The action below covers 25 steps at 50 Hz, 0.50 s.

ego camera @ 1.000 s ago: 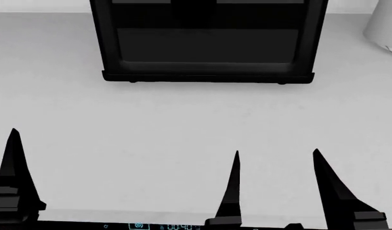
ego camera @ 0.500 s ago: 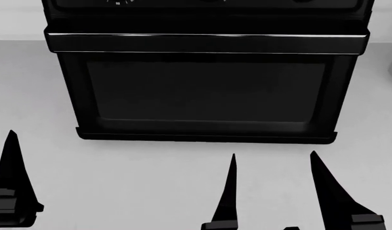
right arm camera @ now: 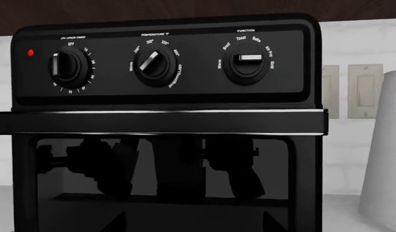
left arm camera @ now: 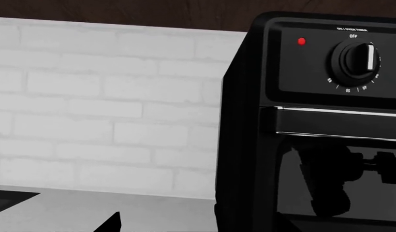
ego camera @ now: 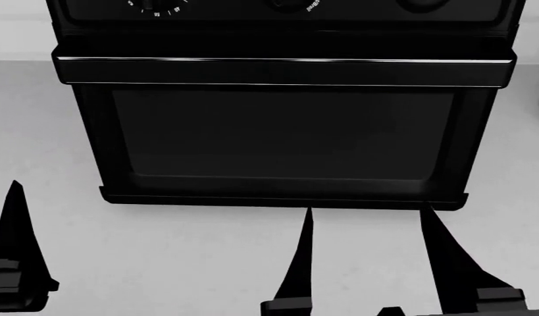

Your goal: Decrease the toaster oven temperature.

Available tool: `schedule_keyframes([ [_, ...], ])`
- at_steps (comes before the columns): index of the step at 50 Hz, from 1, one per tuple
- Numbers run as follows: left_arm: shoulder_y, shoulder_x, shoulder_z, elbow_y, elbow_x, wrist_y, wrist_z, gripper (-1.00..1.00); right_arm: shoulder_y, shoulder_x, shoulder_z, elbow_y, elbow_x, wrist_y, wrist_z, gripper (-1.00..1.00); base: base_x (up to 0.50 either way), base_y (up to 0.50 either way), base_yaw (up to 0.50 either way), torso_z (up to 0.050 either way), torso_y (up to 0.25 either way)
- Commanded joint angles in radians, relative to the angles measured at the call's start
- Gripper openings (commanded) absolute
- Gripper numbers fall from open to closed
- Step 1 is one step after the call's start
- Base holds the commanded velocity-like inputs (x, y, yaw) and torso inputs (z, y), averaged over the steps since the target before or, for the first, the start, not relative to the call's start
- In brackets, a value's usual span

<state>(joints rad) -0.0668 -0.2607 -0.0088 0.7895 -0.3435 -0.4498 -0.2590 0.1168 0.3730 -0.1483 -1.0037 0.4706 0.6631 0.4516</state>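
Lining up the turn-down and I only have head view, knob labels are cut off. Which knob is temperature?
Observer: The middle knob on the toaster oven; right wrist view shows "Temperature °F" above it.
Operator: Where's its pointer?
Observer: It slants up toward the 300 mark.
Operator: Left one is the timer?
Observer: Yes, the timer knob points at Off, with a red light beside it.
Operator: Grippers touching anything?
Observer: No. The right gripper is open, short of the door; the left gripper shows just one finger.
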Motion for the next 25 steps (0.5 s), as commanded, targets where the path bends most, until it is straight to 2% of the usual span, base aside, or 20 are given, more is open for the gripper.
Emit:
schedule_keyframes([
  [1, 0.005, -0.009, -0.004, -0.012, -0.015, 0.017, 0.000, 1.00, 0.332, 0.329, -0.226, -0.043, 0.495, -0.006, 0.548, 1.00, 0.00, 0.00, 0.00, 0.000, 0.000],
  [4, 0.008, -0.012, -0.004, -0.010, -0.018, 0.018, -0.001, 1.00, 0.553, 0.354, -0.219, -0.013, 0.751, 0.044, 0.684, 1.00, 0.00, 0.00, 0.00, 0.000, 0.000],
  [8, 0.013, -0.014, -0.004, -0.008, -0.020, 0.023, -0.005, 1.00, 0.691, 0.338, -0.219, 0.052, 0.911, 0.069, 0.740, 1.00, 0.00, 0.00, 0.00, 0.000, 0.000],
  [25, 0.003, -0.023, 0.014, -0.013, -0.018, 0.020, -0.022, 1.00, 1.069, 0.273, -0.242, 0.256, 1.254, 0.100, 0.905, 1.00, 0.00, 0.00, 0.00, 0.000, 0.000],
])
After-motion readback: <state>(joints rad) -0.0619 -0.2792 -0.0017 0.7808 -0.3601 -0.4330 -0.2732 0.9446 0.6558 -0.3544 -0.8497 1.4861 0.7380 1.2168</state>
